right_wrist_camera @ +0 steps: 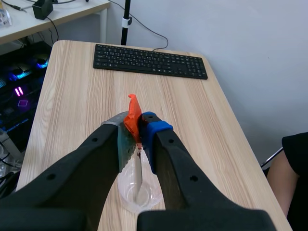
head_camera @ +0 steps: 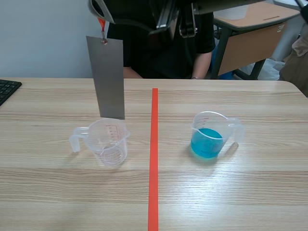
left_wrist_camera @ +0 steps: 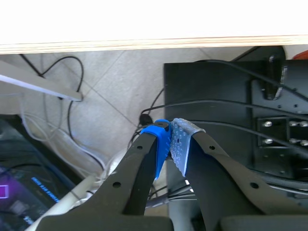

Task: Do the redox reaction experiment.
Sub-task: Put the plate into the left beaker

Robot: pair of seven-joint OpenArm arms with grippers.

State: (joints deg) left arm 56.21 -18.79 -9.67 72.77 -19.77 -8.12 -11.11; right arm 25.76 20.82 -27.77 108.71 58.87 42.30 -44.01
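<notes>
The right gripper [right_wrist_camera: 137, 129] pinches the red tag [right_wrist_camera: 132, 109]; the metal strip [head_camera: 107, 79] hangs left of centre, tip at the empty measuring cup [head_camera: 110, 144]. Lower straight, without swing. The left gripper [left_wrist_camera: 171, 139] is closed on nothing.

The strip [head_camera: 108, 77] looks like thin sheet metal, dull grey, smooth and matt, with an orange-red tab [right_wrist_camera: 133, 113] at its top that has a slight tape-like sheen. The empty cup [head_camera: 108, 142] and the cup of blue liquid [head_camera: 211, 137] are clear, smooth, glossy plastic. The table [head_camera: 240, 192] is pale wood grain with a soft satin finish, and the keyboard [right_wrist_camera: 149, 61] is matt black plastic
</notes>
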